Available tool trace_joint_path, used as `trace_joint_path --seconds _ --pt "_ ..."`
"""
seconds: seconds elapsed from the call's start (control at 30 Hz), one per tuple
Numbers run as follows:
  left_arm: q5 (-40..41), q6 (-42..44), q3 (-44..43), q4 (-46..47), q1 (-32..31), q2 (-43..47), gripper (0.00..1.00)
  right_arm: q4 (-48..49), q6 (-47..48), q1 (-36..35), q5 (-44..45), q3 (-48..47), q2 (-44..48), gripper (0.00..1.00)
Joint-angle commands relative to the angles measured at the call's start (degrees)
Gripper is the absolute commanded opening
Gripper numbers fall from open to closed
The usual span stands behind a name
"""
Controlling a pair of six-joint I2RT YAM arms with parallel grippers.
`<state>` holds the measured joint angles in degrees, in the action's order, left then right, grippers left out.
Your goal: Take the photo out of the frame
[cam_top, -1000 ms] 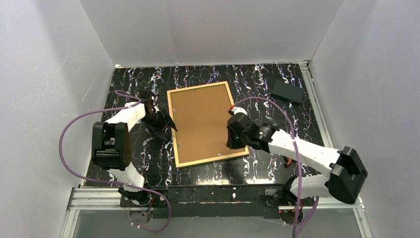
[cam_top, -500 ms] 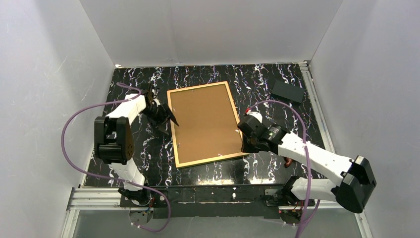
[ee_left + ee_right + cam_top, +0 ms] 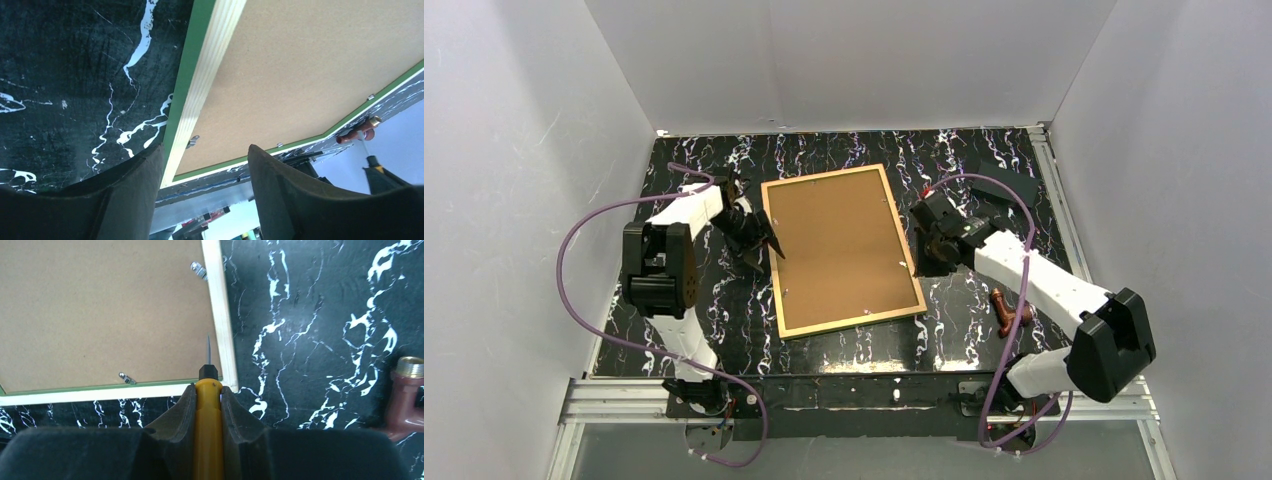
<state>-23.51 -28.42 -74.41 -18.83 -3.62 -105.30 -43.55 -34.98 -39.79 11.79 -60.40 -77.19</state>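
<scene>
White walls box in a black, white-veined surface (image 3: 844,150). The frame (image 3: 771,260) lies face down at its middle, its long axis running from the near edge to the far edge with a slight turn, and the brown backing panel (image 3: 839,250) is uppermost. No photo shows; I judge it lies under that panel, inside the frame. The frame sits between the two arms. The left pincer (image 3: 759,248) hangs at the left long rail, fingers spread and holding nothing, and the rail shows between them in its wrist view. The right pincer (image 3: 208,390) is just beside the right long rail, toward the near right corner. It pinches a yellow-handled tool (image 3: 208,430) whose thin blade shows over the brown panel, just inside the pale rail. A metal tab (image 3: 199,270) lies farther along that rail, ahead of the blade and slightly to the panel side, so the right arm looks the nearer for working it.
</scene>
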Motion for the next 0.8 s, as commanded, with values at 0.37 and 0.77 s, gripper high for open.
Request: trace_joint_path --seconds 0.37,0.77 --pt "-2.12 -0.08 -0.14 -6.51 -0.51 -4.91 0.48 -1.14 8.15 3.95 -0.51 -14.17 -13.35 0.01" --pt "3.34 1.97 0.22 -7.04 -1.83 -5.56 0.33 -1.54 8.80 4.28 0.57 -15.84 -15.41 0.01"
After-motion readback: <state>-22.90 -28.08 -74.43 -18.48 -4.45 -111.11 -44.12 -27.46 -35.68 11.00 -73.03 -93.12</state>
